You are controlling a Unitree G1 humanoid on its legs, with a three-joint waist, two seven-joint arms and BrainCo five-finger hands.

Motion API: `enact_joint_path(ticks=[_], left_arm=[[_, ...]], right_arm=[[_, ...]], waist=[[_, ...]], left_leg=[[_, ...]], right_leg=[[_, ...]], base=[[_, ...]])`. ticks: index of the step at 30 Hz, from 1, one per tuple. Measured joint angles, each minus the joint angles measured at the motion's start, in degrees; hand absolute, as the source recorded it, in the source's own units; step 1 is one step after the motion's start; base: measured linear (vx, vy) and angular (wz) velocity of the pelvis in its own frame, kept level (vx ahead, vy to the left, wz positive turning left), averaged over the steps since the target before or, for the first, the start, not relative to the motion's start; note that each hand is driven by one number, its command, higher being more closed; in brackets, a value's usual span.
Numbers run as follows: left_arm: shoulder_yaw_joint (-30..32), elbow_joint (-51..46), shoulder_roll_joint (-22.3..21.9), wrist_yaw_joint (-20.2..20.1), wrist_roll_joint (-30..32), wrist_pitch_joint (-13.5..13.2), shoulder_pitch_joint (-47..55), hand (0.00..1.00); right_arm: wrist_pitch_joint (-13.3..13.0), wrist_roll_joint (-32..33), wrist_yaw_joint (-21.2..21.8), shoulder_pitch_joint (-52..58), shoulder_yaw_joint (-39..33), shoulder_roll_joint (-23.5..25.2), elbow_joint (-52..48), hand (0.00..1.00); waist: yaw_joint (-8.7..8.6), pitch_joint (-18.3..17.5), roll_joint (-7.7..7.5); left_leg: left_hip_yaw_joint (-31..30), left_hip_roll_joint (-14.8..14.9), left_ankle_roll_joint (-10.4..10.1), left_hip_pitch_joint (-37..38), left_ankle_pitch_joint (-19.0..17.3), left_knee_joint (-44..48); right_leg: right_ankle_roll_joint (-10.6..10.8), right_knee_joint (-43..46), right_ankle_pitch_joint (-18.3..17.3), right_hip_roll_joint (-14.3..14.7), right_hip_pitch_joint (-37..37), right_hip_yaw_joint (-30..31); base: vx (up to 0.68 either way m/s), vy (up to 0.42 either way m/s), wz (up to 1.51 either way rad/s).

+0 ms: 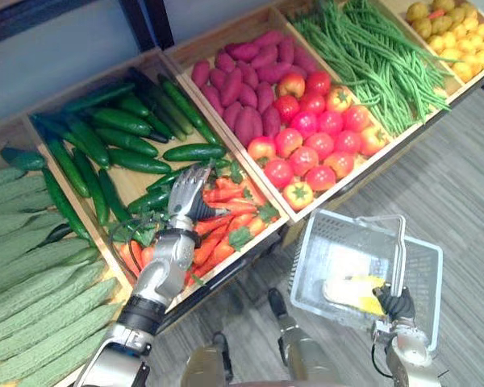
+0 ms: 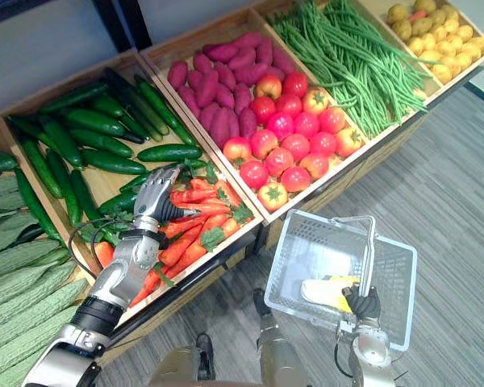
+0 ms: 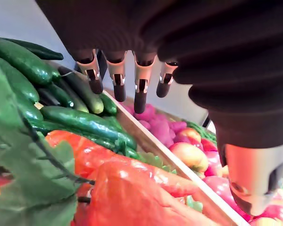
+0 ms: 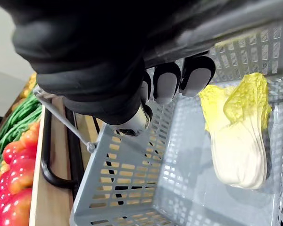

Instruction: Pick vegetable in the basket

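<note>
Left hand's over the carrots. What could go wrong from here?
1. The left hand is open above piled carrots with tangled leafy tops; a grasp may drag neighbours out.
2. The basket hangs by its handle from the right hand, apart from the carrots; one could drop on the floor between.

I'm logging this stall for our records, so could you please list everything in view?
bumpy gourds: many, pale green, far left crate
cucumbers: many, dark green, next crate, back part
carrots: many, orange with green tops, same crate, front part
sweet potatoes: many, purple, middle crate, back
tomatoes: many, red, middle crate, front
green beans: a heap, green, next crate
round vegetables: many, yellow, far right crate
crates: several, wooden
basket: one, grey, over the floor
cabbage: one, yellow-white, in the basket
left hand: open, over the carrots
right hand: curled round the basket's handle
</note>
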Motion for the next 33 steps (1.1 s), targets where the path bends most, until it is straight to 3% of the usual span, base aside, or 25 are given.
enact_joint_path(ticks=[14, 15, 22, 33], left_arm=[[-4.58, 5.33, -2.5, 0.2, 2.49, -0.05, -2.8, 0.0], [-4.6, 5.51, -2.55, 0.21, 2.68, -0.13, -2.8, 1.0], [-4.48, 6.31, -3.29, 1.74, 3.67, -1.58, -3.37, 1.0], [-3.47, 8.58, -3.4, 0.79, 2.86, -1.16, -3.92, 1.0]], right_arm=[[-0.46, 1.17, -0.21, -0.34, -0.13, -0.76, 0.0, 1.0], [-0.46, 1.17, -0.23, -0.33, -0.13, -0.76, 0.0, 1.0], [-0.47, 1.17, -0.25, -0.37, -0.31, -0.76, 0.0, 1.0], [-1.21, 1.17, -0.24, -0.98, -1.49, -0.36, -0.03, 1.0]], waist=[[-0.06, 1.62, 0.07], [-0.06, 1.63, 0.07], [-0.01, 1.97, 0.55], [-0.2, 3.65, 0.77]], left_leg=[[0.86, -0.13, 0.56, -1.41, -0.97, 1.27], [0.85, -0.14, 0.56, -1.39, -0.97, 1.26], [0.77, -0.13, 0.56, -0.84, -0.97, 1.2], [1.01, -0.1, 0.52, -0.23, -0.91, 0.45]], right_leg=[[0.24, 0.92, -0.37, 0.03, -1.57, 0.96], [0.25, 0.92, -0.37, 0.01, -1.55, 0.95], [0.25, 0.89, -0.38, -0.02, -0.94, 0.93], [0.28, 0.78, -0.37, 0.06, -0.7, 0.97]], base=[[0.0, -0.003, -0.03], [0.0, 0.0, 0.0], [0.0, 0.0, 0.0], [0.0, -0.001, 0.0]])
